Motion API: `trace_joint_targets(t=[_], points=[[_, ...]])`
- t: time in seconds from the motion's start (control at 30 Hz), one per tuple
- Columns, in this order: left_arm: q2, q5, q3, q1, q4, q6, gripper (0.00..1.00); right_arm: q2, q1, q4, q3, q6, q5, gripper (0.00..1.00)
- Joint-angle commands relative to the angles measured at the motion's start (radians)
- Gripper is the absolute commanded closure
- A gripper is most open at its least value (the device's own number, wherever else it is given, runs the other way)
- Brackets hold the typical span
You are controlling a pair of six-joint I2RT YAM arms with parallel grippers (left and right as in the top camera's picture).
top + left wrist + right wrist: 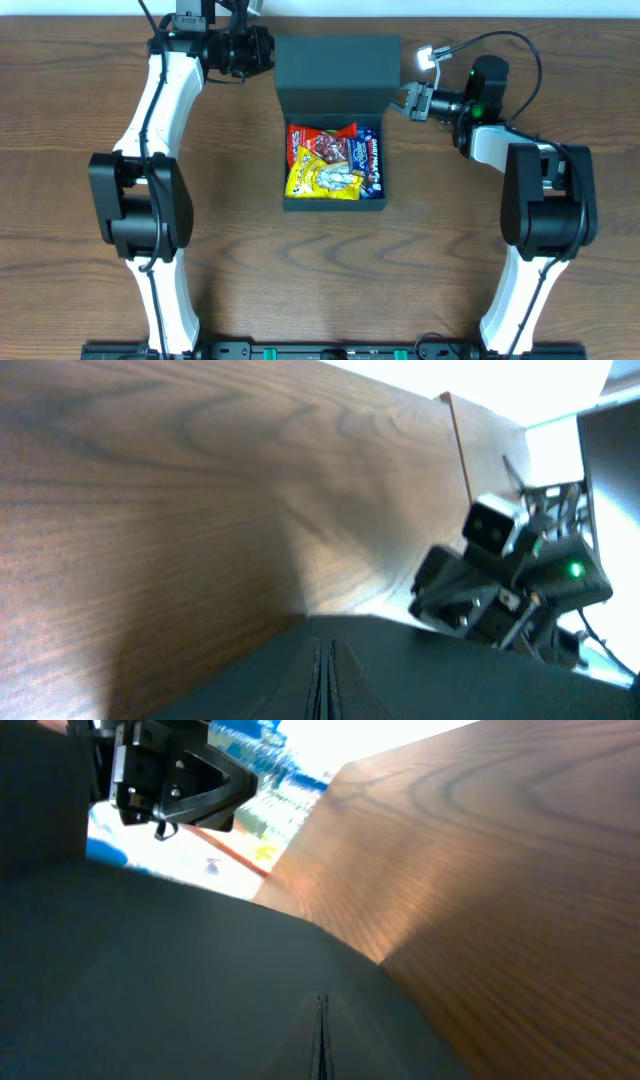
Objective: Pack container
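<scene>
The dark green-black container (335, 204) sits mid-table with its flat lid (335, 75) raised at the back. Inside lie snack packets: yellow (322, 180), red (320, 145) and blue (368, 160). My left gripper (268, 50) is shut, its tips at the lid's upper left edge. My right gripper (402, 100) is shut, its tips at the lid's right edge. In the left wrist view the closed fingers (327, 660) lie against the dark lid (450, 680). In the right wrist view the closed fingers (321, 1020) lie against the lid (150, 980).
The wooden table (230, 230) surrounds the box. The right arm (510, 580) shows beyond the lid in the left wrist view, and the left arm (175, 775) shows in the right wrist view. Both arm bases stand at the table's front edge.
</scene>
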Motion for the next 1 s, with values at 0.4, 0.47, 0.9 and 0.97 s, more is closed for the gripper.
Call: trace_joint_targets(t=[0.4, 0.47, 0.9, 0.97], points=[[-0.077, -0.091, 0.016, -0.001, -0.146, 0.158, 0.94, -0.006, 0.002, -0.055, 0.009, 0.016, 0.032, 0.98], [-0.077, -0.174, 0.016, -0.001, -0.173, 0.121, 0.94, -0.006, 0.001, -0.100, 0.009, 0.018, 0.129, 0.99], [-0.110, -0.439, 0.016, 0.026, -0.265, 0.008, 0.94, -0.035, -0.158, -0.389, 0.010, -0.120, 0.490, 0.98], [-0.143, -0.499, 0.016, 0.030, -0.306, 0.014, 0.94, -0.062, -0.152, -0.539, 0.010, -0.225, 0.601, 0.99]])
